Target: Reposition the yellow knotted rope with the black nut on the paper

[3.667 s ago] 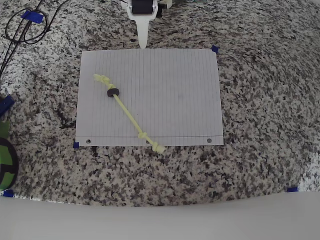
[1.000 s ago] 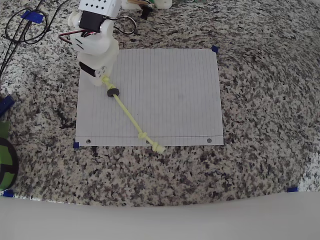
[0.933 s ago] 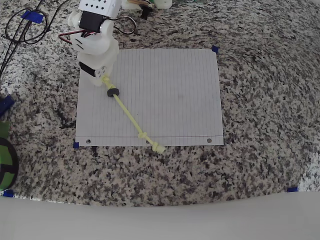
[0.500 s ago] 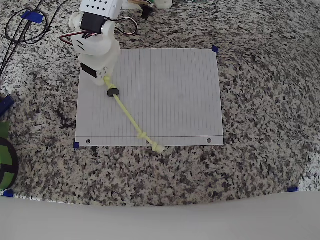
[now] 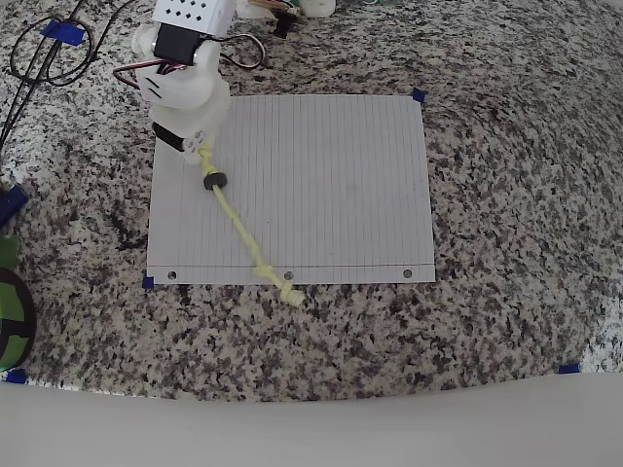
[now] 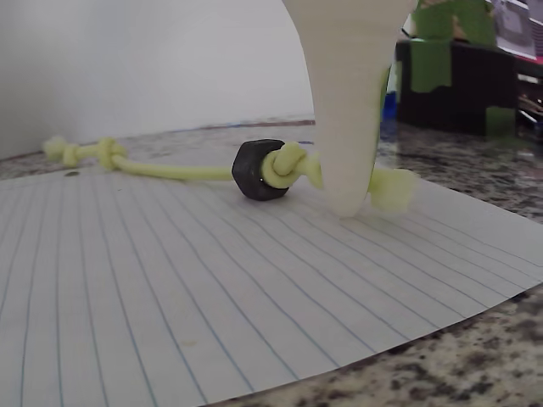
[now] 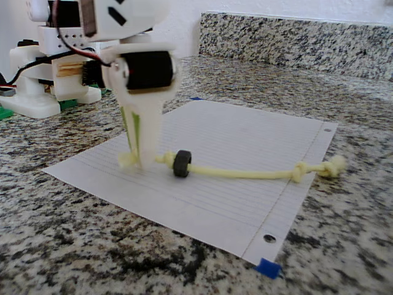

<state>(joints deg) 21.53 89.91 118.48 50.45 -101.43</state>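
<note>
1. The granite countertop (image 5: 506,195), speckled black, grey and white, fills the overhead view; in the fixed view a matching granite backsplash (image 7: 295,34) rises behind it under a white wall.
2. The paper (image 5: 321,175) lies flat on the counter with its punched holes along the near edge in the overhead view; small blue tape tabs (image 5: 419,95) sit at its corners, and another blue tab (image 7: 268,268) shows at the near corner in the fixed view.
3. The white arm (image 5: 185,68) reaches in over the paper's upper left corner in the overhead view, and its body hides that corner and the rope's top end; its base (image 7: 43,74) stands behind the sheet in the fixed view.
4. The gripper (image 7: 138,161) points straight down with its tips on the paper, pinched closed on the yellow knotted rope (image 5: 238,229) just behind its end knot; a frayed stub pokes out past the finger (image 6: 344,127) in the wrist view.
5. The rope runs from the gripper diagonally down the sheet; its far knotted end (image 5: 290,295) lies just off the paper's near edge on the granite.
6. The black nut (image 5: 213,181) sits threaded on the rope, against the knot just beside the gripper.
7. Since half a second ago the rope has shifted left and bowed slightly, its lower end dragged leftward; the nut has moved only slightly left with it.
8. Black cables (image 5: 44,49) coil at the counter's upper left, well apart from the paper.
</note>
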